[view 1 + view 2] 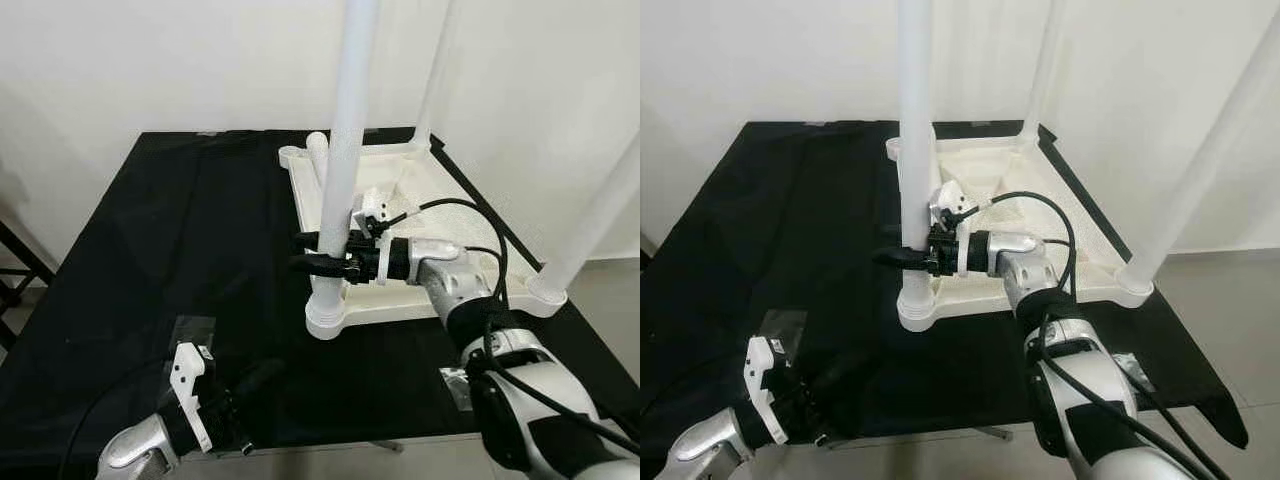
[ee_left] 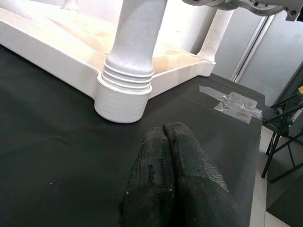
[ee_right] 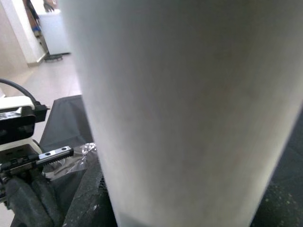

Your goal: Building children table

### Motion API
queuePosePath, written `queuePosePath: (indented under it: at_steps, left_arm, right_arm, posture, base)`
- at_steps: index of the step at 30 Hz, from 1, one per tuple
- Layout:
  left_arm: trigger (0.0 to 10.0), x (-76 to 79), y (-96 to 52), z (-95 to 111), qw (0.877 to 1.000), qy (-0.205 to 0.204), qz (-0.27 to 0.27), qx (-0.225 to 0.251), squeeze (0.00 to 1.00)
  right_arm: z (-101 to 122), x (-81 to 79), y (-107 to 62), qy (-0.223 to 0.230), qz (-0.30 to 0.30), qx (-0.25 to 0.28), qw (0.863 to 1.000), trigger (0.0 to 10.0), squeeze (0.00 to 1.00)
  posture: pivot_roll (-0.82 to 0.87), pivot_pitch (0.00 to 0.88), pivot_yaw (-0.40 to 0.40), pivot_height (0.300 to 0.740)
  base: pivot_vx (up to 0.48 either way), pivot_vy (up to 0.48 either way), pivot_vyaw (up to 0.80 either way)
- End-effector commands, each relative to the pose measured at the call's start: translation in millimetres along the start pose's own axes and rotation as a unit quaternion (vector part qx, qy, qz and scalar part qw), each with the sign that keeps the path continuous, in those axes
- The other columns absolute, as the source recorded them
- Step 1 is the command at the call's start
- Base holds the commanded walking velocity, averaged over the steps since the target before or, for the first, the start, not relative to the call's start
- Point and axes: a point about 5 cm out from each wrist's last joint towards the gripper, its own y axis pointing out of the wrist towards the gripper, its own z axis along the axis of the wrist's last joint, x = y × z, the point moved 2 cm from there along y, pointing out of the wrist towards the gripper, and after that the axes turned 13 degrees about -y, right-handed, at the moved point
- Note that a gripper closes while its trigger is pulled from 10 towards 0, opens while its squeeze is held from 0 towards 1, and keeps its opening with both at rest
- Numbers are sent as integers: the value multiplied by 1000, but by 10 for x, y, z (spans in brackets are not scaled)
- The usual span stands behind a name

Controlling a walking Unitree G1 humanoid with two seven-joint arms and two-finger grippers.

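A white plastic children's table [image 1: 400, 300] lies upside down on a black cloth. An upright white leg [image 1: 345, 130] stands in its near left corner socket [image 2: 124, 101]. My right gripper [image 1: 318, 252] is shut on this leg a little above the socket, one black finger on each side. The leg [image 3: 180, 109] is very close in the right wrist view. My left gripper [image 2: 165, 135] hovers low over the cloth in front of that corner, shut and holding nothing. Two more legs [image 1: 590, 220] stand upright at the right corners. A loose leg [image 1: 318, 160] lies by the far left corner.
The black cloth [image 1: 180, 230] covers a low platform whose front edge is close to me. A crumpled clear plastic bag [image 1: 455, 385] lies at the front right, and another clear bag [image 1: 190, 330] lies on the cloth at the front left. White walls stand behind.
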Motion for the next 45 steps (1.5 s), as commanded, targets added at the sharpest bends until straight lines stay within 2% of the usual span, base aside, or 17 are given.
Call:
queuePosePath:
  at_steps: [1, 3, 6, 8, 12, 21, 22, 23, 24, 25, 26, 28, 30, 35, 36, 38, 45]
  left_arm:
    - [10000, -10, -13, -7, 1000, 6, 1, -4, 0]
    - [10000, 18, -15, -18, 1000, 4, -1, -2, 0]
    - [10000, 24, -16, -21, 1000, 4, -2, -2, 0]
    - [10000, 34, -35, -16, 1000, 3, -2, -2, 0]
    - [10000, 42, -41, -18, 1000, 2, -5, -3, 0]
    - [10000, 79, -55, -46, 1000, -7, -10, -5, 0]
    - [10000, 80, -60, -47, 1000, -6, -9, -5, 0]
    - [10000, 80, -64, -46, 1000, -6, -8, -4, 0]
    - [10000, 80, -67, -46, 1000, -7, -7, -5, 0]
    - [10000, 80, -68, -46, 1000, -7, -7, -5, 0]
    - [10000, 81, -66, -46, 1000, -7, -7, -6, 0]
    - [10000, 83, -62, -46, 1000, -8, -7, -6, 0]
    - [10000, 85, -56, -45, 1000, -9, -8, -7, 0]
    - [10000, 85, -54, -44, 1000, -9, -9, -7, 0]
    - [10000, 84, -45, -40, 1000, -9, -9, -7, 0]
    - [10000, 76, -27, -33, 1000, -8, -7, -5, 0]
    - [10000, 60, -25, -33, 1000, -7, -4, -4, 0]
  right_arm:
    - [-237, -79, -96, 23, -1, -43, 999, 0, 0]
    - [-674, -148, -214, 56, -143, -140, 978, 0, 0]
    - [-735, -172, -228, 65, -163, -150, 973, 0, 0]
    - [-1077, -488, -178, 146, -331, -191, 913, 0, 0]
    - [-1193, -851, -131, 169, -409, -218, 870, 0, 0]
    - [-1038, -915, 15, 142, -411, -210, 876, 0, 0]
    - [-1016, -890, 19, 147, -420, -210, 871, 1765, 0]
    - [-997, -872, 22, 150, -426, -209, 867, 1765, 0]
    - [-914, -821, 44, 150, -430, -189, 870, 10000, 0]
    - [-854, -787, 58, 150, -431, -173, 873, 10000, 0]
    - [-735, -711, 108, 144, -408, -134, 892, 10000, 1000]
    - [-605, -637, 155, 135, -378, -95, 911, 10000, 1000]
    - [-342, -609, 236, 98, -280, -30, 954, 10000, 1000]
    - [-272, -614, 252, 87, -253, -16, 963, 10000, 1000]
    - [-203, -533, 223, 32, -193, -14, 981, 10000, 0]
    - [-126, -347, 140, -21, -109, -25, 994, 10000, 0]
    - [-35, -226, 82, -21, 7, -33, 999, 10000, 0]
  posture:
    - [72, 8, -61, 740]
    - [65, 14, -77, 740]
    - [65, 14, -77, 740]
    - [57, 38, -67, 740]
    - [31, 31, -50, 740]
    - [22, 29, -53, 740]
    - [25, 26, -48, 740]
    - [26, 26, -48, 740]
    - [25, 28, -40, 740]
    - [25, 28, -40, 740]
    - [27, 26, -35, 740]
    - [28, 26, -35, 740]
    - [29, 26, -31, 740]
    - [29, 26, -31, 740]
    - [29, 24, -28, 740]
    - [40, 19, -33, 740]
    - [47, 13, -34, 740]
  base:
    - [0, 0, 0]
    - [0, 0, 0]
    - [0, 0, 0]
    - [0, 0, 0]
    - [0, 0, 0]
    - [0, 0, 0]
    - [0, 0, 0]
    - [0, 0, 0]
    - [0, 0, 0]
    - [0, 0, 0]
    - [0, 0, 0]
    - [0, 0, 0]
    - [0, 0, 0]
    - [0, 0, 0]
    - [0, 0, 0]
    - [0, 0, 0]
    - [0, 0, 0]
